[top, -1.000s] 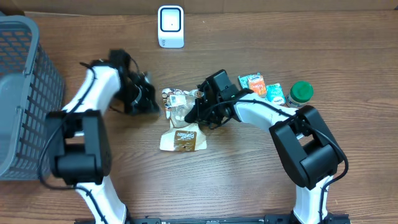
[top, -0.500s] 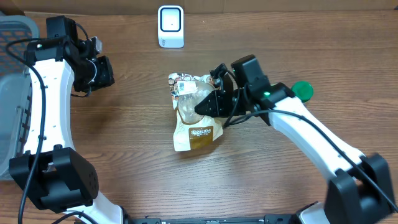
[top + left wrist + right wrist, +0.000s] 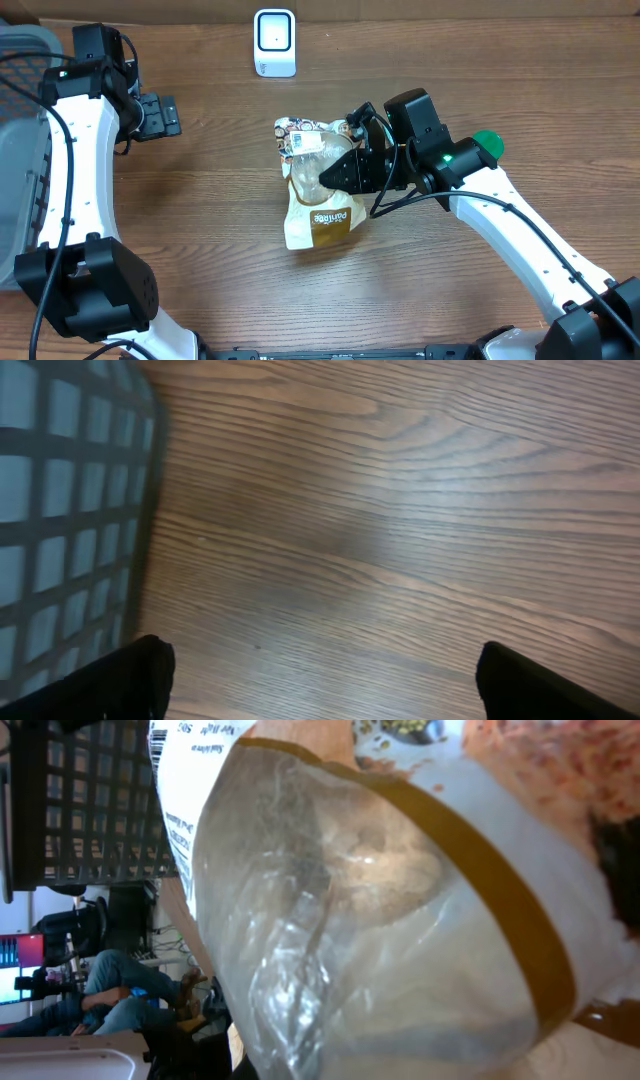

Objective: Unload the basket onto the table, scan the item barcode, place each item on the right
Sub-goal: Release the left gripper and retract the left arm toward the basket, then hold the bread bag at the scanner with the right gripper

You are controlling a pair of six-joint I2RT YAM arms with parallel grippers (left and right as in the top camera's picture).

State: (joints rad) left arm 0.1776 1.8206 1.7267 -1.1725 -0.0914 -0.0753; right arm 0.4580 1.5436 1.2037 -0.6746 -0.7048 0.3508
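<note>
Basket point(image 3: 12, 120) far left, scanner point(image 3: 274, 42) at the back, bag point(image 3: 318, 215) mid-table — a jar point(image 3: 488, 145), probably, to its right.

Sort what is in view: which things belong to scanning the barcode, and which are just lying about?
Job in hand: snack bag, right gripper holding it, white scanner.
Lying about: grey basket, green-lidded jar.
</note>
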